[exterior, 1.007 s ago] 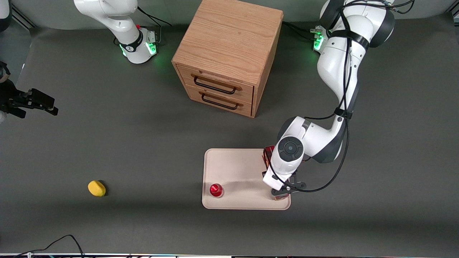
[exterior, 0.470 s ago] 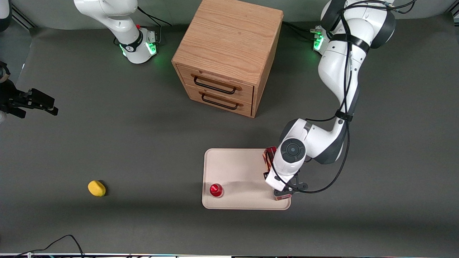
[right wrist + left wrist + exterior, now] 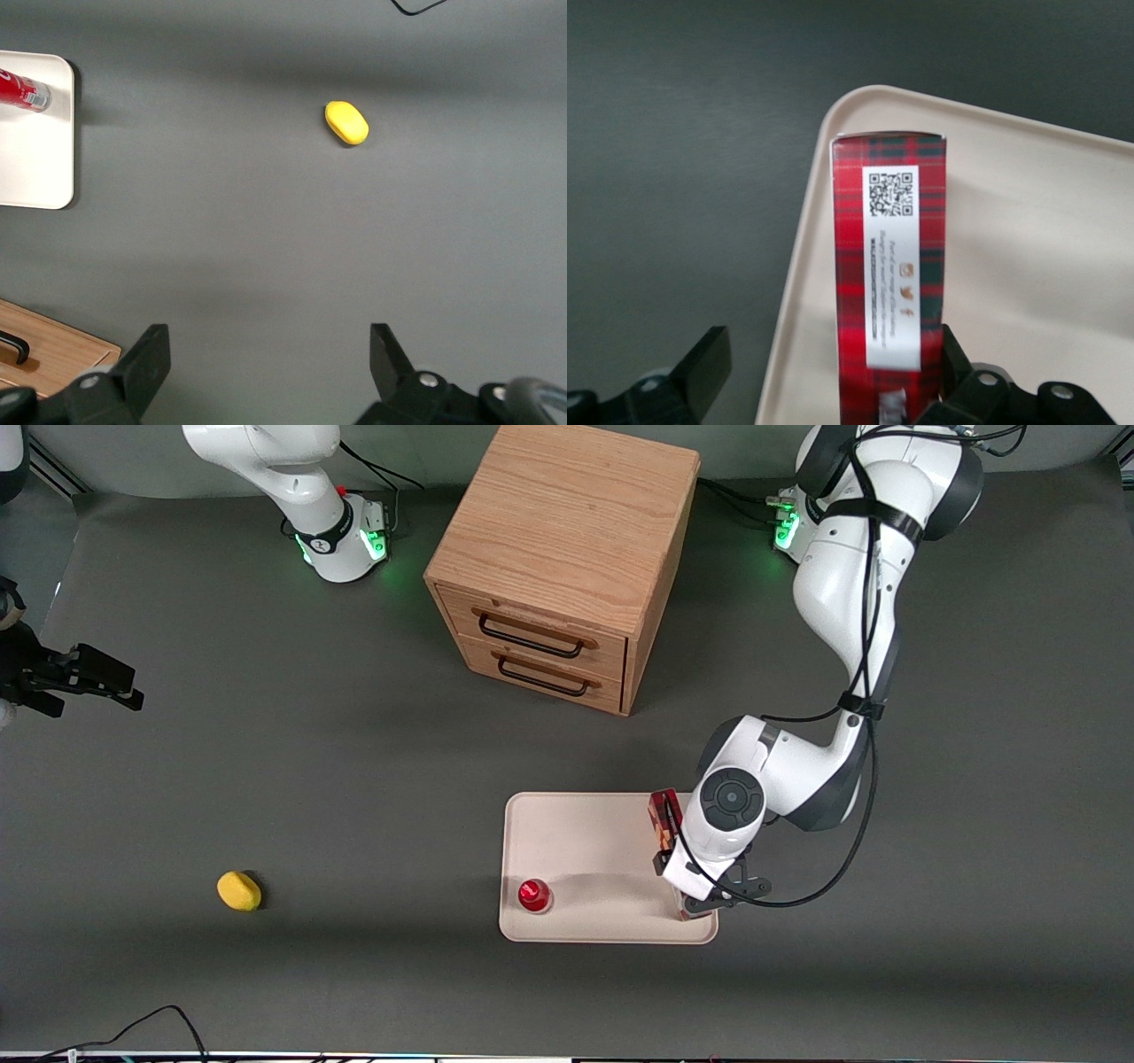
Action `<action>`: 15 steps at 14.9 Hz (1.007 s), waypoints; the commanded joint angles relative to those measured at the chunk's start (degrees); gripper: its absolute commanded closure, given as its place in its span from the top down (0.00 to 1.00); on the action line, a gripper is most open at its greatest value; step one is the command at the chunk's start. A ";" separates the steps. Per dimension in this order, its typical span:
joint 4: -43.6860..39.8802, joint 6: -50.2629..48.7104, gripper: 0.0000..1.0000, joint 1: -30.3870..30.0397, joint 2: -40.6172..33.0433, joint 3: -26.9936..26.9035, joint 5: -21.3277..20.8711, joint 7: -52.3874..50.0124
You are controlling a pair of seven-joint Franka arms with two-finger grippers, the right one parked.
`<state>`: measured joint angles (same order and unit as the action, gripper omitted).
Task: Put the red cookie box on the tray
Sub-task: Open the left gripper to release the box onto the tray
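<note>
Gripper (image 3: 828, 381) released (fingers apart) above red cookie box (image 3: 889, 266); box lying along tray (image 3: 1028, 257) edge

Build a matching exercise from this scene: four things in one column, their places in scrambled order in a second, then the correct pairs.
Things
1. long red plaid cardboard cookie box
2. small round red-capped item
3. small yellow oval object
4. two-finger gripper of the working left arm

Places
A. on the bare dark table, toward the parked arm's end
B. above the box, fingers spread open, one each side
C. standing on the flat pale beige tray, at a near corner
D. lying along the tray's edge nearest the working arm

Pairs: 1-D, 2-C, 3-A, 4-B
</note>
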<state>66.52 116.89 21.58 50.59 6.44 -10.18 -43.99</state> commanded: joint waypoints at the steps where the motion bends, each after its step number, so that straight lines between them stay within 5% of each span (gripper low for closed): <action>1: -3.67 -9.46 1.00 -0.57 -2.50 0.59 1.11 1.36; 4: -4.21 -18.08 1.00 -2.15 -6.89 0.06 6.74 6.79; 11: -3.42 -34.96 1.00 -7.25 -21.73 -1.95 7.10 19.97; 15: 6.48 -36.83 1.00 -7.25 -34.65 -8.35 7.62 29.63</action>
<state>63.23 79.43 14.06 24.55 1.64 -3.61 -20.50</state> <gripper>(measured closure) 0.000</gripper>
